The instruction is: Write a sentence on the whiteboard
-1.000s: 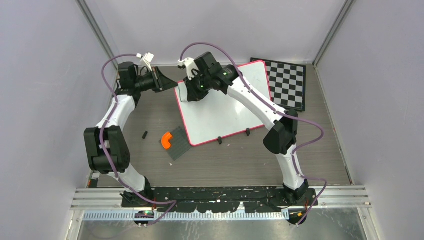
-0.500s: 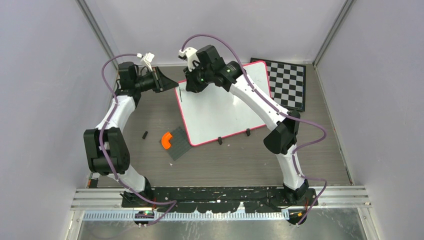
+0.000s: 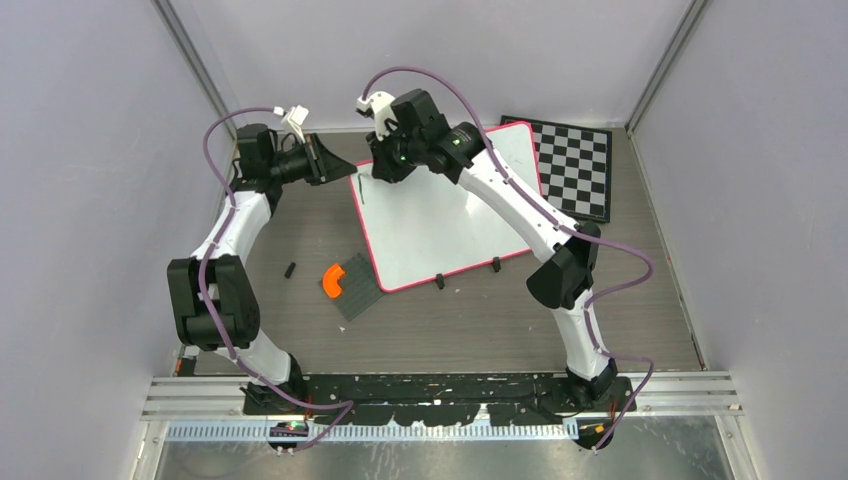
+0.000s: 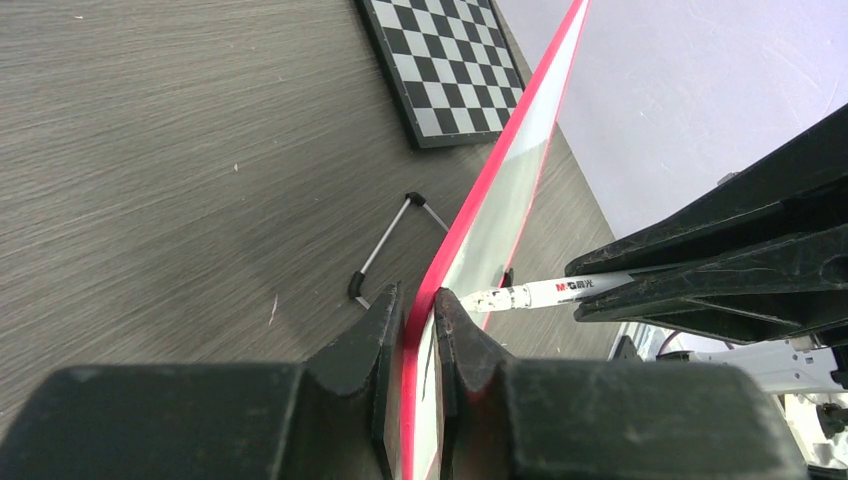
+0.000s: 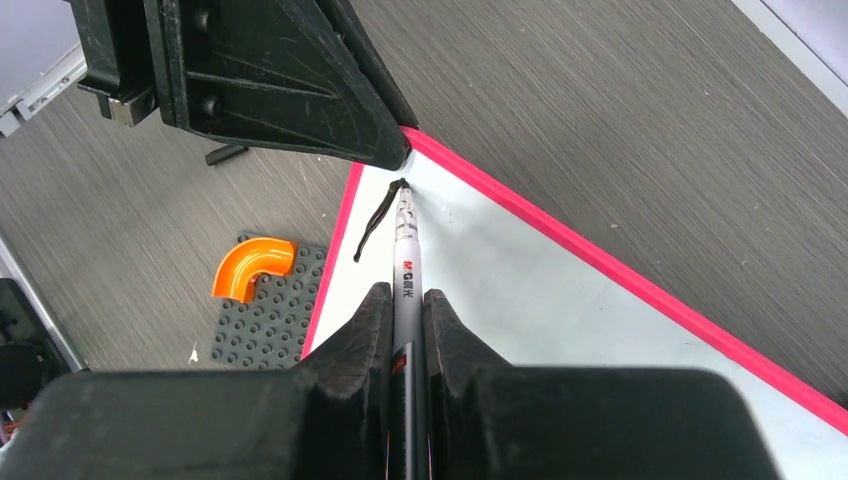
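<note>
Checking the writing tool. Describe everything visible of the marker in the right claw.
The slim white-and-grey plastic marker, printed with red lettering, is uncapped and clamped lengthwise in the shut right claw. Its dark tip seems to touch the white red-rimmed whiteboard at one end of a short black stroke near a corner, beside the left claw pinching the rim.

The left arm (image 3: 235,225) and the right arm (image 3: 515,205) have white shells on the long links and black housings at the joints. A purple cable (image 3: 240,113) follows each to a white plug (image 3: 293,120). The left gripper (image 4: 415,305) and the right gripper (image 5: 408,300) are matt black with thick, scuffed wedge fingers (image 5: 365,335); small green lights (image 3: 451,142), maybe status lamps, glow near the right wrist.
</note>
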Robot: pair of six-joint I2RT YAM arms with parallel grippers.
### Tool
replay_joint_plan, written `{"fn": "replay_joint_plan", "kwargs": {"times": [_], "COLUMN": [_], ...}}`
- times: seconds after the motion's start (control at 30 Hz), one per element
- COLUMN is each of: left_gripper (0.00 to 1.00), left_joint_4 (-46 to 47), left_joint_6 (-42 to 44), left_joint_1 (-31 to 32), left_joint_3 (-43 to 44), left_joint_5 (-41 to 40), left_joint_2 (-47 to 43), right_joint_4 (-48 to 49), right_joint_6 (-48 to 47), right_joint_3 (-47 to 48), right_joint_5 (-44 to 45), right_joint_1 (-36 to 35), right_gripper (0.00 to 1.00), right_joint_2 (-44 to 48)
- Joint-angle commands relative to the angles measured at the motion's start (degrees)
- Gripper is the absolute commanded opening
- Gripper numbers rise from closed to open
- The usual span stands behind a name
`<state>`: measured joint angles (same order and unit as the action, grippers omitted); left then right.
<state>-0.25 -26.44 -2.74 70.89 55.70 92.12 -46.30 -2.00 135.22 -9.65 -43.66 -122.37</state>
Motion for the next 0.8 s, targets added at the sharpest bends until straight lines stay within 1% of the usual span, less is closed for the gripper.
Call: {"fn": "replay_joint_plan", "kwargs": {"times": [0.0, 0.23, 0.37, 0.53, 0.73, 0.77], "left_gripper": [0.00, 0.00, 0.00, 0.00, 0.00, 0.00], "left_joint_4": [0.42, 0.38, 0.38, 0.43, 0.42, -0.77], "left_joint_6": [0.25, 0.28, 0.32, 0.20, 0.27, 0.25], "left_joint_1": [0.21, 0.19, 0.28, 0.39, 0.46, 0.47], "left_joint_3": [-0.28, -0.31, -0.19, -0.21, -0.06, 0.02], "left_joint_5": [0.55, 0.21, 0.24, 0.22, 0.20, 0.22], "left_joint_2": [-2.59, -2.39, -2.47, -2.57, -2.80, -2.76], "right_joint_4": [2.19, 2.16, 2.32, 2.07, 1.40, 1.33], "right_joint_6": [-0.37, -0.12, 0.15, -0.03, 0.37, 0.35], "right_joint_3": [-0.63, -4.59, -6.04, -5.76, -3.08, -2.84], "right_joint_5": [3.12, 2.57, 0.52, -0.12, -0.55, -0.59], "right_joint_1": [0.90, 0.91, 0.73, -0.42, -0.80, -0.86], "right_gripper": [0.00, 0.00, 0.00, 0.00, 0.00, 0.00], "right_joint_2": [3.46, 5.51, 6.22, 5.36, 3.31, 3.09]}}
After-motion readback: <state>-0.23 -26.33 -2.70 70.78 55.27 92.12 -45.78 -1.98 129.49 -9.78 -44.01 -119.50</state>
